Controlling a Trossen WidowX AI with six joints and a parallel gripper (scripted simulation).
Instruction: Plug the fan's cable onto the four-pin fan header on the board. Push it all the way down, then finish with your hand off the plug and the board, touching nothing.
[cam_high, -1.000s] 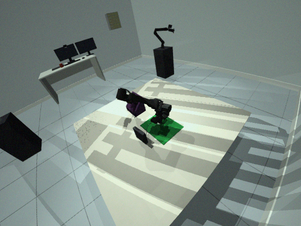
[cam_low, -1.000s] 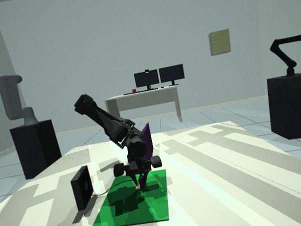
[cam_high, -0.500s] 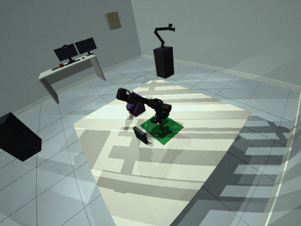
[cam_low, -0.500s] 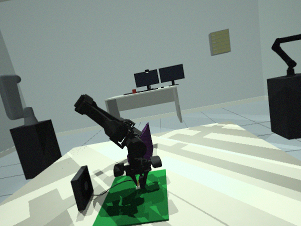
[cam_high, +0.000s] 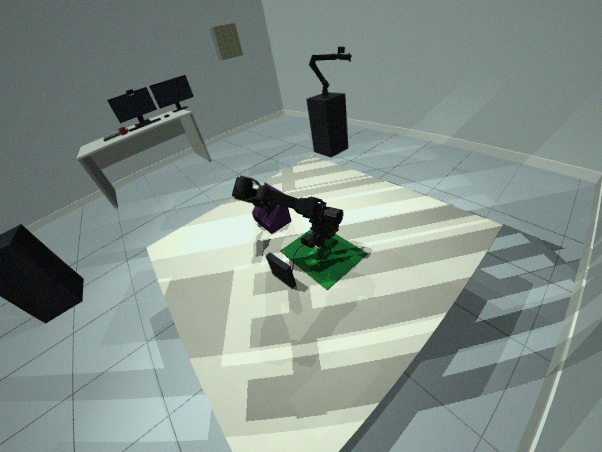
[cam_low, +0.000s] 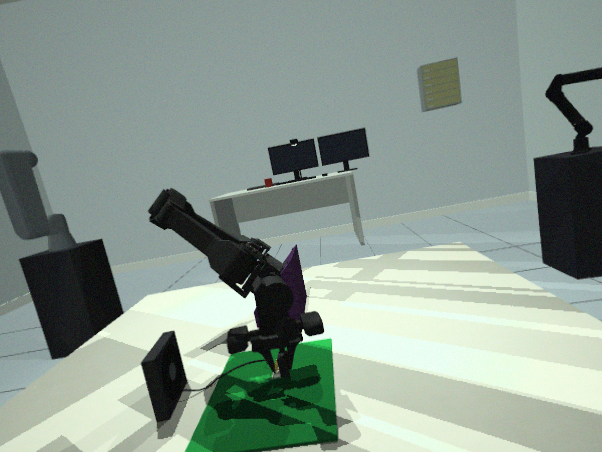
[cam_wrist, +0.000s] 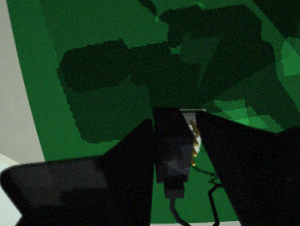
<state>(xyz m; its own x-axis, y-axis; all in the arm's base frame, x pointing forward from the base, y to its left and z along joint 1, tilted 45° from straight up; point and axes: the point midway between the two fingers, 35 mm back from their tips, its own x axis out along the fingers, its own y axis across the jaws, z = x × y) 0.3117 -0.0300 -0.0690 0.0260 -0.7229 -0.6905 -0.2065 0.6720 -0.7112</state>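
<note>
The plug (cam_wrist: 172, 147) is gripped in the gripper (cam_high: 314, 245) (cam_low: 280, 372) (cam_wrist: 173, 121), closed partway, over the board (cam_high: 327, 275) (cam_low: 315, 425) (cam_wrist: 45, 90), beside the header's pins (cam_wrist: 195, 142)

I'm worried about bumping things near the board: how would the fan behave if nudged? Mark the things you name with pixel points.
The fan (cam_high: 281, 270) (cam_low: 164, 376) would probably tip easily, since it stands upright on a narrow edge. It seems unlikely to roll, its frame being flat-sided.

From here I see a smooth, faintly glossy green flat board (cam_high: 327, 280) (cam_low: 320, 425) (cam_wrist: 35, 30); beside it, a matt black plastic-looking square fan (cam_high: 281, 270) (cam_low: 161, 377).
</note>
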